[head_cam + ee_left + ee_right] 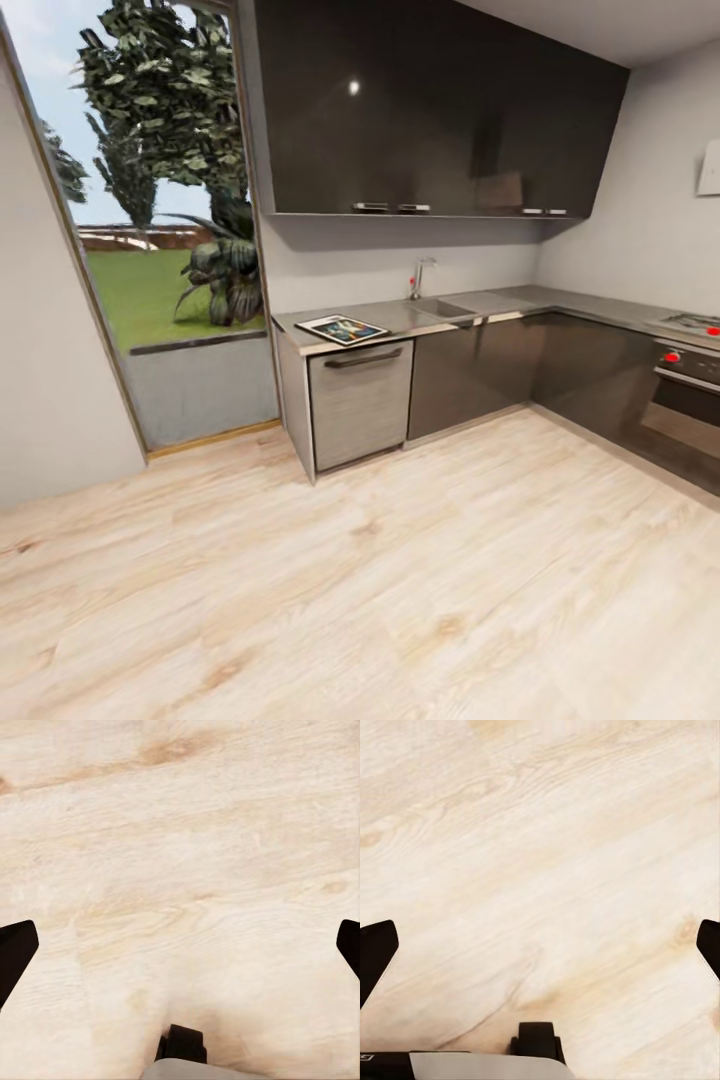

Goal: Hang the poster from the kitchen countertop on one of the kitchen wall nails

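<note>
A pale wood floor (380, 590) runs to an L-shaped grey metal countertop (560, 300) with sink and tap (420, 278), dark cabinets above. The poster (342, 328) lies flat at the countertop's near left end, above the dishwasher (360, 400), well apart from the robot. Likely light, stiff and thin — best taken by a frame edge, perhaps slid past the rim first. The left gripper (180, 945) and right gripper (540, 945) hang over bare floor, fingers spread wide, empty.
</note>
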### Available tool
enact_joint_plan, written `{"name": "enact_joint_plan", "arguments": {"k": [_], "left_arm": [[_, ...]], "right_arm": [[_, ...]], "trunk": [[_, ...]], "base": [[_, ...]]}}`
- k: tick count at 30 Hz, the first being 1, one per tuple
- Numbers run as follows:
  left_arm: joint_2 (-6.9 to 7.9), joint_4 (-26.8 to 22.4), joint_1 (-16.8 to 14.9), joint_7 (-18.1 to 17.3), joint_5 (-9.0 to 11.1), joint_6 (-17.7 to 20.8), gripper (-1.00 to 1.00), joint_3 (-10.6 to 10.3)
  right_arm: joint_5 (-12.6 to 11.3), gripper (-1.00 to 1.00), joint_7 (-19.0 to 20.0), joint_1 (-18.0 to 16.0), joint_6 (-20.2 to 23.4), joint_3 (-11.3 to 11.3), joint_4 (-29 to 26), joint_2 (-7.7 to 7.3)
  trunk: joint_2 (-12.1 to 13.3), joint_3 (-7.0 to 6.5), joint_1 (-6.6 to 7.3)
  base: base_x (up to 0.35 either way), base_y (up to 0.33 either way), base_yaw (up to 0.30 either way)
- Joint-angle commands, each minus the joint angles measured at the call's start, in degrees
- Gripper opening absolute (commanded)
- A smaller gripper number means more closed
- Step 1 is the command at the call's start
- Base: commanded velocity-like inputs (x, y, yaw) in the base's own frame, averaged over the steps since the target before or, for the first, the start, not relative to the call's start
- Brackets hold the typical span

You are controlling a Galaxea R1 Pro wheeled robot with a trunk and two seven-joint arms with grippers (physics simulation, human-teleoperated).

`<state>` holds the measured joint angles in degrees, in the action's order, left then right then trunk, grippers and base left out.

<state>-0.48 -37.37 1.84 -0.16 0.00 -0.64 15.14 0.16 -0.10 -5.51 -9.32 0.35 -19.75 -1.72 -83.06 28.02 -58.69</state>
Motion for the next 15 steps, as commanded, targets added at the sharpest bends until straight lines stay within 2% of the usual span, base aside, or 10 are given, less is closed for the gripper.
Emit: {"name": "enact_joint_plan", "arguments": {"k": [1,15], "left_arm": [[-0.05,-0.1,0.0,0.0,0.0,-0.1,1.0,0.2],[-0.05,-0.1,0.0,0.0,0.0,-0.1,1.0,0.2]], "right_arm": [[0.0,1.0,0.0,0.0,-0.2,0.0,0.1,-0.04],[0.0,1.0,0.0,0.0,-0.2,0.1,0.1,-0.12]], "trunk": [[0.0,0.05,-0.04],[0.0,0.05,-0.04]], "base": [[0.34,0.0,0.025],[0.34,0.0,0.005]]}}
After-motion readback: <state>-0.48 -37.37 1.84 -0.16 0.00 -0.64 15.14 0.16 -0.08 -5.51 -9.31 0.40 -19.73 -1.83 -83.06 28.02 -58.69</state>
